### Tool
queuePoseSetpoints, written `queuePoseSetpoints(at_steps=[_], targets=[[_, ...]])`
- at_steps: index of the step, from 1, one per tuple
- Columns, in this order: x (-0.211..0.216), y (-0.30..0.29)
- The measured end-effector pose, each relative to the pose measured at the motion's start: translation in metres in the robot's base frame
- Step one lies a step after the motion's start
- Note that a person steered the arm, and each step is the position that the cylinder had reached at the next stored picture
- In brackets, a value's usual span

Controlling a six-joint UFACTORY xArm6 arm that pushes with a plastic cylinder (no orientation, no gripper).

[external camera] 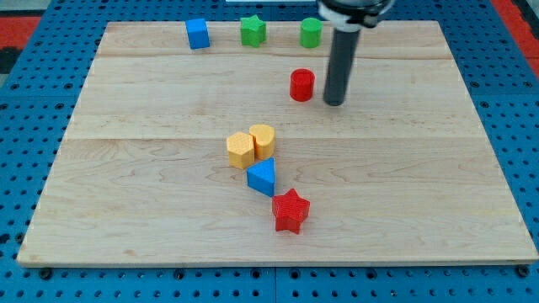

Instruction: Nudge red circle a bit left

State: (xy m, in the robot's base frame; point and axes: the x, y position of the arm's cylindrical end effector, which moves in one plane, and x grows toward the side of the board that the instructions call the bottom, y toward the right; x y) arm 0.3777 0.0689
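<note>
the red circle [301, 85] sits in the upper middle of the wooden board [126, 210], a little right of centre, below the green cylinder [311, 33] on the top edge. my tip [334, 103] stands just beside it on the view's right, apart from it by a narrow strip of bare wood, so i judge no contact is made yet. there is no hand or jaw to speak of here: the arm ends in a plain dark rod, with nothing to spread or pinch. the approach looks done, since the tip is on the correct side for a leftward push; what is left is the short slide toward the view's left. along the top edge also stand a blue cube [198, 34] and a green star [253, 30]. lower in the frame, well apart, cluster an orange hexagon [240, 150], a yellow block [263, 140] touching it, a blue triangle [262, 178] and a red star [291, 210].
</note>
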Motion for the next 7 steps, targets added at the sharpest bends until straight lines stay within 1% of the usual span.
queuePoseSetpoints(at_steps=[1,2,3,4,5,6,7], targets=[[-0.043,-0.035],[-0.065,-0.041],[-0.076,0.003],[-0.11,0.006],[-0.102,-0.021],[-0.092,-0.009],[-0.092,-0.013]])
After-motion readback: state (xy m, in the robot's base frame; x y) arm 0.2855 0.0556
